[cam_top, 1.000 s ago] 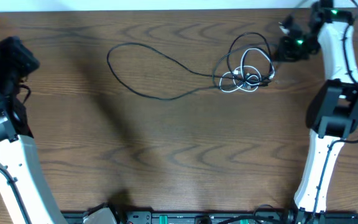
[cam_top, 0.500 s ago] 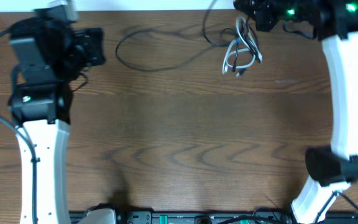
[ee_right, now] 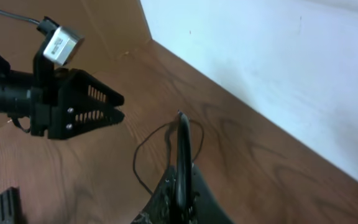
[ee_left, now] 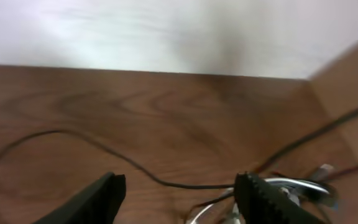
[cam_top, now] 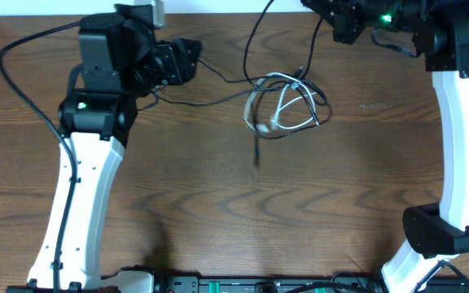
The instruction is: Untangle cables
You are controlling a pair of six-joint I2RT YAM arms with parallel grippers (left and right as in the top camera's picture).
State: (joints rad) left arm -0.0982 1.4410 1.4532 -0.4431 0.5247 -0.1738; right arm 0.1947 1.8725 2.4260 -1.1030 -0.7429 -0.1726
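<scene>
The cables (cam_top: 287, 102) form a tangle of white and black loops at the middle back of the table. A black strand runs from the tangle up to my right gripper (cam_top: 326, 18), which is raised at the back right. In the right wrist view that gripper (ee_right: 182, 182) is shut on a black cable (ee_right: 182, 140). My left gripper (cam_top: 190, 61) stands open just left of the tangle. In the left wrist view its jaws (ee_left: 179, 190) are apart with nothing between them. A thin black cable (ee_left: 135, 169) crosses just past the tips, and the white cable (ee_left: 291, 185) lies by the right finger.
A white wall (ee_left: 166, 31) runs along the table's far edge. A black equipment strip (cam_top: 243, 286) lines the near edge. The left arm's own thick black wire (cam_top: 23, 49) loops at the back left. Bare wood table (cam_top: 259, 203) fills the front half.
My left arm has swung right toward the tangle and its gripper has opened. The tangle has shifted left and forward and spread out. My right gripper stays shut on the black cable.
</scene>
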